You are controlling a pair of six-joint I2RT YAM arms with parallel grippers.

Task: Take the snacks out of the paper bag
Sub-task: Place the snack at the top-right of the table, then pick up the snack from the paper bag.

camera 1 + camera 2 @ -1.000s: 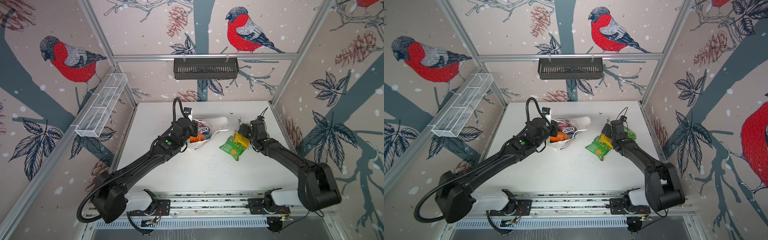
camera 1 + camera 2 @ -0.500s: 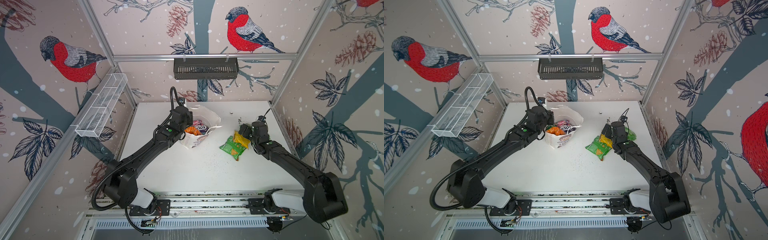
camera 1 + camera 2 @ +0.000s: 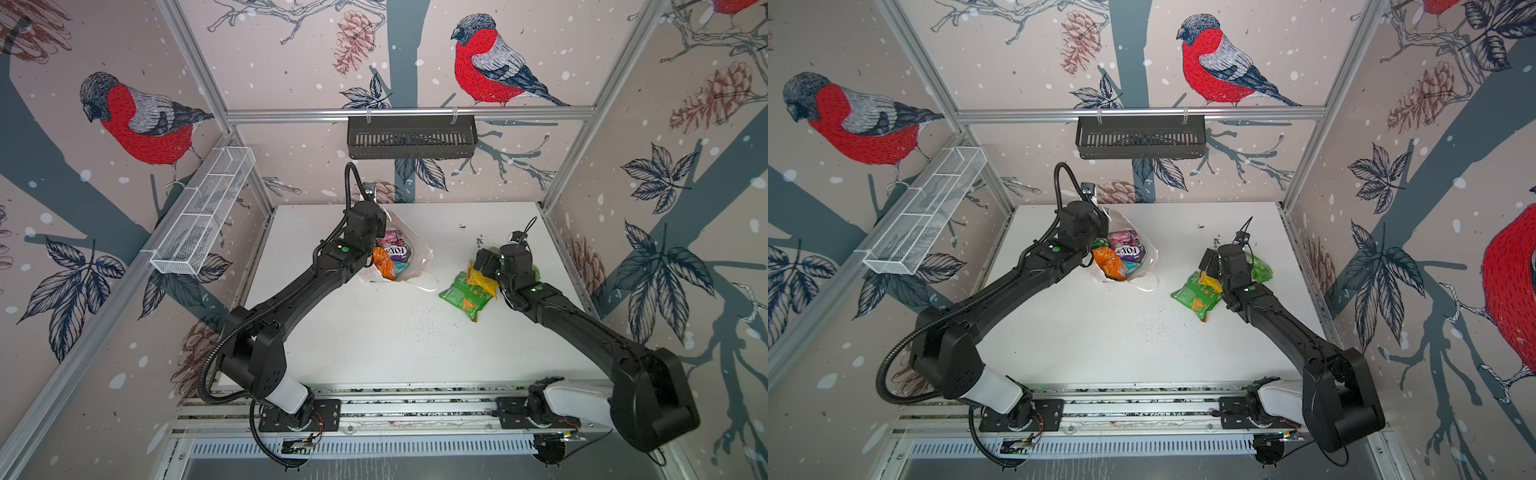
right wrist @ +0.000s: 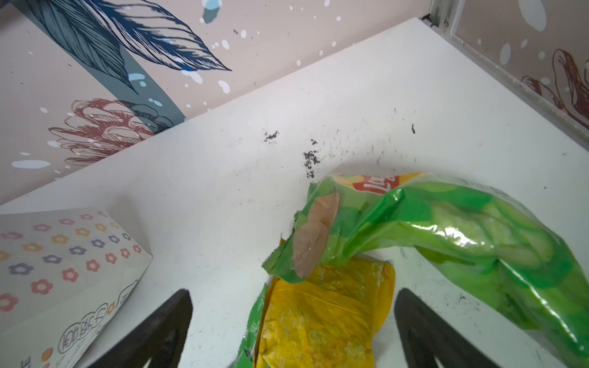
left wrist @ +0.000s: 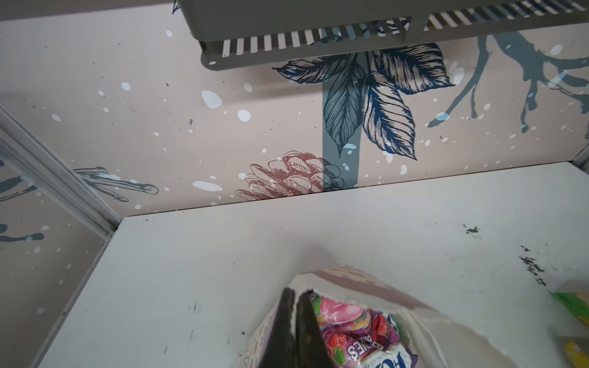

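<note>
Pinching the paper bag (image 5: 350, 278) rim, left gripper (image 5: 297, 296) is pressed together; snacks (image 5: 344, 318) lie inside. Right gripper (image 4: 293, 299), jaws spread wide, holds nothing, hovering above a yellow packet (image 4: 318, 318) beside the bag.

The right gripper (image 4: 293, 293) had its two black fingers (image 4: 159, 328) spread wide, gripping nothing. A yellow packet (image 4: 322, 318) lay between them on the white table (image 4: 287, 111). A crumpled green packet (image 4: 446, 229) with a red logo overlapped the yellow one's far edge and ran off to the right. Only an edge of a lower green packet (image 4: 253, 321) showed beneath the yellow one. To the left was the flower-printed paper bag (image 4: 63, 255). Dark specks (image 4: 309, 159) dotted the table farther off.
</note>
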